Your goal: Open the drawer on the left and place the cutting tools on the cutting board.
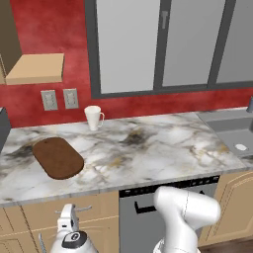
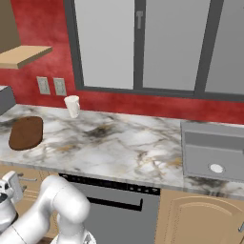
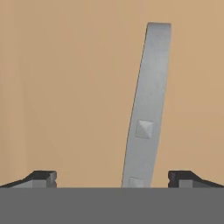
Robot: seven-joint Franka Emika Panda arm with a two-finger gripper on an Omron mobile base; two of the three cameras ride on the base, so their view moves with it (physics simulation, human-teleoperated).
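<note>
Hand view: gripper (image 3: 112, 179) spread wide, nothing in grasp, silver handle (image 3: 146, 105) between fingertips (image 3: 41, 178), tan drawer (image 3: 65, 87) front close behind. Left base view: hand low by drawer, fingers hidden behind the hand. Cutting board (image 1: 58, 157) on counter (image 1: 148, 153) left, bare; mug (image 1: 93, 117) behind. Cutting tools hidden.

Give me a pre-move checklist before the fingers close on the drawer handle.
1. Gripper open: ok, fingers spread wide.
2. Handle between the fingers: ok, though nearer one side.
3. Fingers past the bar: cannot tell, depth unclear.
4. Drawer shut: ok, front flush.
5. Cutting board free: ok, bare top.
6. Mug off the board: ok.
</note>
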